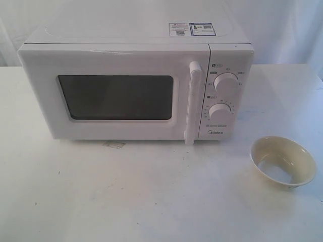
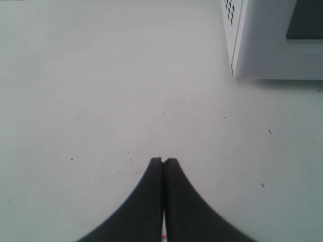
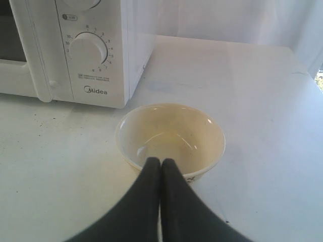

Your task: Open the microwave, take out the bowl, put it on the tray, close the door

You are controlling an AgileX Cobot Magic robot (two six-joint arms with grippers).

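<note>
The white microwave (image 1: pixel 136 85) stands at the back of the table with its door (image 1: pixel 116 96) closed and the tall handle (image 1: pixel 193 103) upright. The cream-yellow bowl (image 1: pixel 283 161) sits empty on the bare table, in front of and to the right of the microwave. In the right wrist view my right gripper (image 3: pixel 161 161) is shut, its tips just over the near rim of the bowl (image 3: pixel 170 137) with nothing between them. My left gripper (image 2: pixel 163 160) is shut over bare table, off the left front corner of the microwave (image 2: pixel 272 45). The tray is out of view. Neither arm shows in the exterior view.
Two round dials (image 1: pixel 225 83) sit on the panel right of the door. A small patch of tape (image 1: pixel 114 145) lies on the table under the microwave's front edge. A white curtain (image 1: pixel 287 25) hangs behind the table.
</note>
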